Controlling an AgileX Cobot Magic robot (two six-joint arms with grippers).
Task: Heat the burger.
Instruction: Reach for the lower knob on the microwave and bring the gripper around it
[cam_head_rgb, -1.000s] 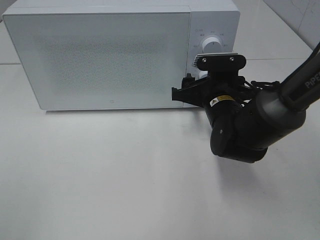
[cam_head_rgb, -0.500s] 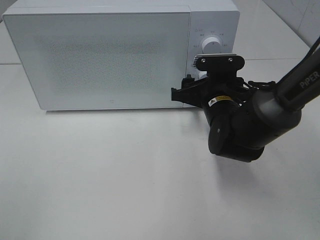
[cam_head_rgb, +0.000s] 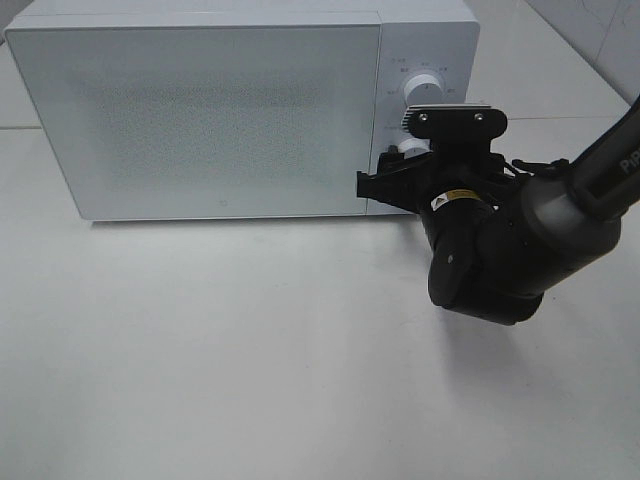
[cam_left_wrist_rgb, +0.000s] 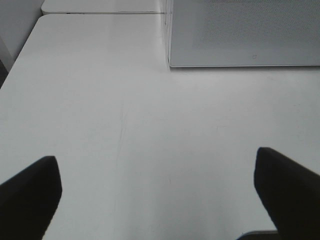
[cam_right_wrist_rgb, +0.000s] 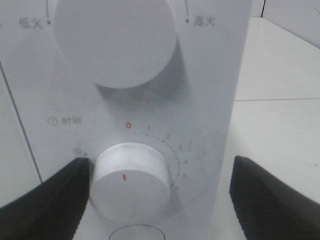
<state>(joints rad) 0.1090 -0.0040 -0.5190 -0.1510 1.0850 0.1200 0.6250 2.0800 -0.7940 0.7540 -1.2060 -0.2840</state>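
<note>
My left gripper (cam_left_wrist_rgb: 157, 192) hangs over bare table (cam_left_wrist_rgb: 125, 100), jaws wide apart, nothing between them. It is well away from the controls and idle.

The white microwave (cam_head_rgb: 200, 110) sits at the back of the table with its door (cam_head_rgb: 200, 60) shut. The burger is not in view in any camera. I'd guess it's behind that frosted door, but I can't confirm.

On the control panel (cam_right_wrist_rgb: 215, 100) at the microwave's right end, the power knob (cam_right_wrist_rgb: 115, 40) is above and the timer knob (cam_right_wrist_rgb: 131, 180) below. The red mark on the timer knob seems to point at 0, so I judge heating not started.

My right gripper (cam_right_wrist_rgb: 160, 195) is up against the panel, jaws apart and straddling the timer knob, not clamped. One finger (cam_right_wrist_rgb: 50, 200) sits just beside the knob rim; contact unclear. The other is well clear, so the knob is off-centre in the gap.

Key relation: the knob's axis points straight out of the panel at my right jaws. The right arm is far nearer. Next probably centre, close, twist.
</note>
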